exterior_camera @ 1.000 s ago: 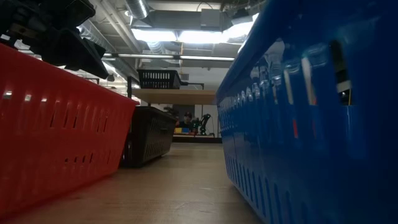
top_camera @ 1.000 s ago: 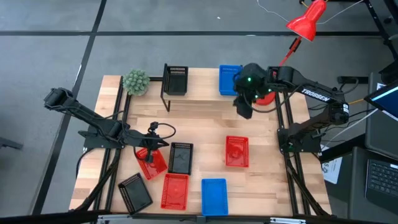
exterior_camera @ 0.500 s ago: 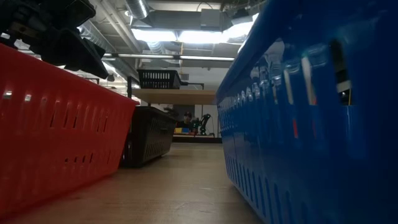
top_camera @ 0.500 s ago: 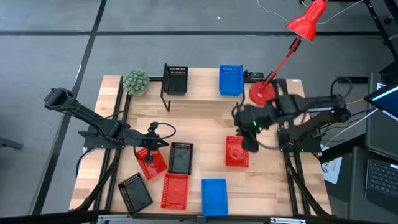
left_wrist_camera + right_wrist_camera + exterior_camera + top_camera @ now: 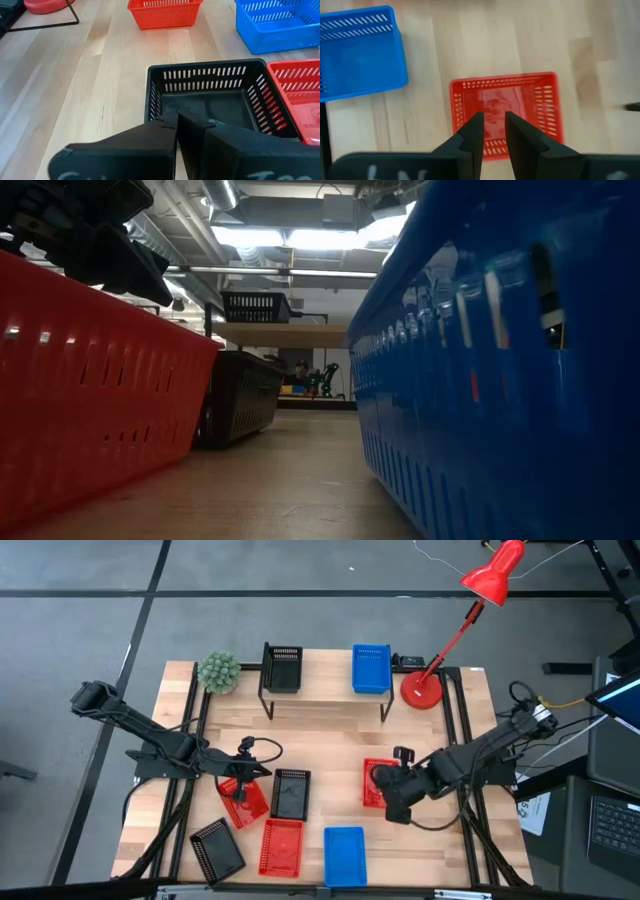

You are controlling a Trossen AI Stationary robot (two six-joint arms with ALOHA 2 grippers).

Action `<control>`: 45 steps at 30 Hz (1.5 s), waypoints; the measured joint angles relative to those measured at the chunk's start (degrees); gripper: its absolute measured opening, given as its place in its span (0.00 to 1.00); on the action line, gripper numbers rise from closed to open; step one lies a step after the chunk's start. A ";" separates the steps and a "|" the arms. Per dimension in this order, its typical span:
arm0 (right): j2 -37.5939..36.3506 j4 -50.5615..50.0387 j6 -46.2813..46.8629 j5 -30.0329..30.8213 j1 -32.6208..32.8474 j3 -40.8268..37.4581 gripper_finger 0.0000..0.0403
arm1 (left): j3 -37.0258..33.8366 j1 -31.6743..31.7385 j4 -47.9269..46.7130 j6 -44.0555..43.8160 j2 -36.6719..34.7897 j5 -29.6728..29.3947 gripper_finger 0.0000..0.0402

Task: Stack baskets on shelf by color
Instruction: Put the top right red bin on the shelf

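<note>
The shelf point(image 5: 325, 690) stands at the table's far edge, with one black basket point(image 5: 283, 668) and one blue basket point(image 5: 371, 670) resting on its plank. Several baskets sit flat on the tabletop: red point(image 5: 243, 800), black point(image 5: 291, 793), red point(image 5: 281, 845), black point(image 5: 217, 850), blue point(image 5: 345, 855) and red point(image 5: 380, 783). My right gripper point(image 5: 494, 115) hovers open over the right-hand red basket point(image 5: 505, 112), pointing steeply down, with nothing between its fingers. My left gripper point(image 5: 177, 122) is shut, above the left red basket and facing the black basket point(image 5: 210, 100).
A green plant ball point(image 5: 218, 672) sits left of the shelf. A red desk lamp's base point(image 5: 421, 690) stands to the shelf's right, its head point(image 5: 493, 572) beyond the table. Bare wood lies between the shelf and the loose baskets. In the low view a red basket point(image 5: 90, 400) and a blue basket point(image 5: 500, 380) flank the near edge.
My right gripper has swung from the shelf's right end, beside the blue basket, toward the table's near edge and downward, rolling as it went. It now hangs over the right-hand red basket. No basket has moved.
</note>
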 joint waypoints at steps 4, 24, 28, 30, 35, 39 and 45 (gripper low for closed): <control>-0.01 8.60 0.14 -5.74 -0.68 -6.53 0.19 | 0.00 0.00 0.00 -1.23 0.00 0.00 0.00; 0.00 30.82 1.68 -8.47 -0.42 -20.61 0.19 | 0.00 0.00 0.00 -1.06 0.00 0.00 0.00; 0.00 30.91 -1.78 -8.56 -0.88 -20.61 0.22 | 0.00 0.00 0.00 -1.10 0.00 0.00 0.00; 0.00 31.34 -4.81 -8.46 -1.07 -20.61 0.22 | 0.00 0.00 0.00 -1.12 0.00 0.00 0.00; -0.01 31.19 -2.84 -8.46 -1.01 -20.61 0.22 | 0.00 0.00 -0.02 -1.20 0.00 0.00 0.00; 0.00 30.13 1.59 -9.53 -1.08 -21.25 0.22 | 0.00 0.00 -0.02 -1.20 0.00 -0.02 0.00; -0.02 30.49 6.02 -12.21 -1.02 -24.48 0.28 | 0.00 0.00 -0.01 -1.22 0.00 -0.02 0.00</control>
